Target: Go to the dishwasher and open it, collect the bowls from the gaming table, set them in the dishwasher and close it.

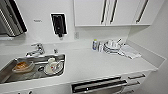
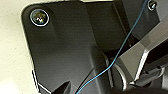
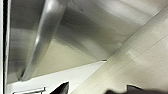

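Dishwasher point(image 1: 100, 85) sits below the counter point(image 1: 100, 63), right of the sink point(image 1: 32, 68), door slightly ajar. We judge the steel door heavy, stiff; grasp its bar handle point(image 3: 37, 45). Finger state: cannot tell.

Bright even light, soft blur thru-out, glare on steel dishwasher point(image 3: 82, 32) front, wide-angle bend at edges

1. No text, label, brand, number or sign can be read in any view.
2. White wall point(image 1: 40, 17) above the sink: a small grey mark, too blurred to read.
3. Bottles point(image 1: 97, 45) on the worktop: labels present, illegible.
4. Dishwasher point(image 1: 100, 85) control strip: no legible marking.
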`<state>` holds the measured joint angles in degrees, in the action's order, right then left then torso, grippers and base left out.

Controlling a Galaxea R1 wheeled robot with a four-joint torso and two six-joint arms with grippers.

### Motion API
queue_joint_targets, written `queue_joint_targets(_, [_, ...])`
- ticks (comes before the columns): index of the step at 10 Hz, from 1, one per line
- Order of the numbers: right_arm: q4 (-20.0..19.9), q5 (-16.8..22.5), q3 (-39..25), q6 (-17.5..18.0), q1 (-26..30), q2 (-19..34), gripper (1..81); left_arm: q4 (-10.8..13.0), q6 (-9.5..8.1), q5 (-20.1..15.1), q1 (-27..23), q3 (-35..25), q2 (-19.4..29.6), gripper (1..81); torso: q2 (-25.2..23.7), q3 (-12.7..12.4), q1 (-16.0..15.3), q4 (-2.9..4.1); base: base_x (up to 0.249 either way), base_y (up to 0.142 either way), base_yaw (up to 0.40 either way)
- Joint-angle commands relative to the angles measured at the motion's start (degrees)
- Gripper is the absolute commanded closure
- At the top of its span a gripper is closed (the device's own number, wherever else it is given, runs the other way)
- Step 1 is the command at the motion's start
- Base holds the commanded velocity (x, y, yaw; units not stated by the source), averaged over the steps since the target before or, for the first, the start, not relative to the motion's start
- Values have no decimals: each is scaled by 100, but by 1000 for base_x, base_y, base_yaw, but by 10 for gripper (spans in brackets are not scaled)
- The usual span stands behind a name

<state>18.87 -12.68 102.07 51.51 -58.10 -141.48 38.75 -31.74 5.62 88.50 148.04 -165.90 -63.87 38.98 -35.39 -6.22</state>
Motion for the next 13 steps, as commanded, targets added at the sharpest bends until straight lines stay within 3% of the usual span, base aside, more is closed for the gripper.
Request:
queue_joint_targets(1, [328, 591, 242, -9, 198, -84, 10, -8, -16, -272, -74, -30, 13, 10, 0, 0, 0, 0, 0, 0, 0])
queue_joint_targets(3, [723, 1329, 734, -62, -214, -445, 10, -61, -16, -254, -83, -30, 22, 10, 0, 0, 0, 0, 0, 0, 0])
queue_joint_targets(5, [1321, 1716, 1630, -88, -654, -981, 10, -166, -7, -263, -136, -30, 4, 10, 0, 0, 0, 0, 0, 0, 0])
queue_joint_targets(8, [2066, 1734, 2515, -132, -1261, -1472, 10, -166, -7, -263, -162, 14, 4, 10, 0, 0, -2, 0, 0, 0, 0])
queue_joint_targets(10, [2269, 1690, 3174, -149, -1552, -1753, 10, -175, -7, -254, -179, 32, -5, 10, 0, 0, -2, 0, 0, 0, 0])
queue_joint_targets(13, [2550, 1611, 3581, -150, -1938, -2035, 10, -184, -16, -254, -215, 76, -4, 10, 0, 0, 0, 0, 0, 0, 0])
